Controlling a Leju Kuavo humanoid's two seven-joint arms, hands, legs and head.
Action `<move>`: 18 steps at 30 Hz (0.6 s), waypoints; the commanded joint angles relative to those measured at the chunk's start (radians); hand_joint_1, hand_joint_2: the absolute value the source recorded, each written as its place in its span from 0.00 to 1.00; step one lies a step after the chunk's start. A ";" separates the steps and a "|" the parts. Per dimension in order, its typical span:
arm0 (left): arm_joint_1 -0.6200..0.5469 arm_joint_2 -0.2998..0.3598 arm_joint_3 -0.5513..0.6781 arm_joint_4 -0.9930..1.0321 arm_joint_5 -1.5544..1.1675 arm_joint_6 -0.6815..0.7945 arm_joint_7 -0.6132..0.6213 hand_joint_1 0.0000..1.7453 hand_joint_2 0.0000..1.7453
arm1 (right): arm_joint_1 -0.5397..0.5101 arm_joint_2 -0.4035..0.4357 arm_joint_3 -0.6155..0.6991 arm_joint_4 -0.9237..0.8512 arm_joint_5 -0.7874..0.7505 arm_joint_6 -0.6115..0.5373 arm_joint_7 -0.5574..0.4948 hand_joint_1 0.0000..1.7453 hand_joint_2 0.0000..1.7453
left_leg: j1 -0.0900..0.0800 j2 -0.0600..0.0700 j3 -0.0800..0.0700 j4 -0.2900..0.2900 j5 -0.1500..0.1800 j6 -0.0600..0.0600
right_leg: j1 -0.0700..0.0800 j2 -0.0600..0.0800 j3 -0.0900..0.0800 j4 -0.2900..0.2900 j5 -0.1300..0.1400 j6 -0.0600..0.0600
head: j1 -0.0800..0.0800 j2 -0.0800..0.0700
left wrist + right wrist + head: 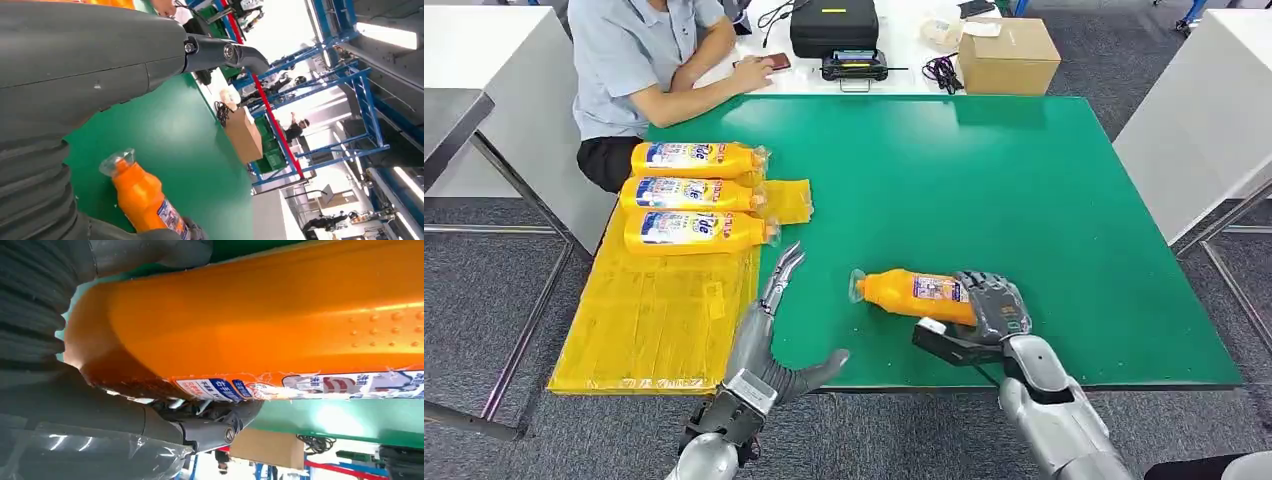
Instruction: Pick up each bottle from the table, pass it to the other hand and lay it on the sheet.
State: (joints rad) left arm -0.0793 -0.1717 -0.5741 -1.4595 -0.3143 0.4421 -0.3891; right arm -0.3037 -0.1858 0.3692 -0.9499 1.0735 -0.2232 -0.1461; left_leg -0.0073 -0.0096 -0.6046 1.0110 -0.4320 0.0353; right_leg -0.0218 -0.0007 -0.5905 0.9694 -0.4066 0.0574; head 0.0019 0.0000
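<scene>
An orange bottle with a clear cap lies sideways near the front of the green table, cap pointing toward my left. My right hand grips its base end, fingers wrapped over it. The right wrist view shows the orange bottle close up with the fingers under it. My left hand is open, fingers stretched forward, just left of the cap and apart from it. In the left wrist view the orange bottle lies beyond the hand. Three more orange bottles lie side by side on the yellow sheet.
A person sits at the table's far left corner by a white table holding a black case and a cardboard box. The yellow sheet overhangs the table's left edge. White tables stand on both sides.
</scene>
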 commanded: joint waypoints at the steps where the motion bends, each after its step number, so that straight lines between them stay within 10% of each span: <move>1: -0.031 0.011 -0.007 0.059 0.001 -0.001 0.006 0.00 1.00 | -0.032 -0.015 0.056 0.062 -0.006 0.022 0.008 1.00 1.00 | 0.001 0.000 0.003 0.000 -0.001 -0.002 | 0.001 0.000 0.004 -0.001 -0.001 -0.002 | 0.000 0.000; 7: -0.045 -0.001 0.003 0.089 0.056 -0.015 -0.018 0.00 1.00 | 0.016 0.002 -0.046 0.016 -0.354 0.170 -0.230 1.00 1.00 | 0.001 -0.001 0.004 -0.001 -0.001 -0.002 | 0.002 -0.002 0.005 -0.001 -0.001 -0.003 | 0.000 0.000; 18: -0.038 -0.041 0.061 0.159 0.428 -0.005 -0.059 0.00 1.00 | 0.077 0.066 -0.087 -0.190 -0.577 0.206 -0.306 1.00 1.00 | 0.001 0.002 0.005 0.000 -0.001 -0.002 | 0.002 0.000 0.005 -0.001 0.000 -0.003 | 0.001 0.000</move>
State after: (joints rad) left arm -0.0894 -0.1908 -0.5676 -1.4279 -0.1833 0.4395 -0.4349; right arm -0.2896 -0.1907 0.3326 -0.9949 0.6476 -0.0492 -0.4132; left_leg -0.0071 -0.0083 -0.6012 1.0110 -0.4322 0.0352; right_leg -0.0214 -0.0004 -0.5876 0.9692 -0.4065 0.0573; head 0.0027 0.0000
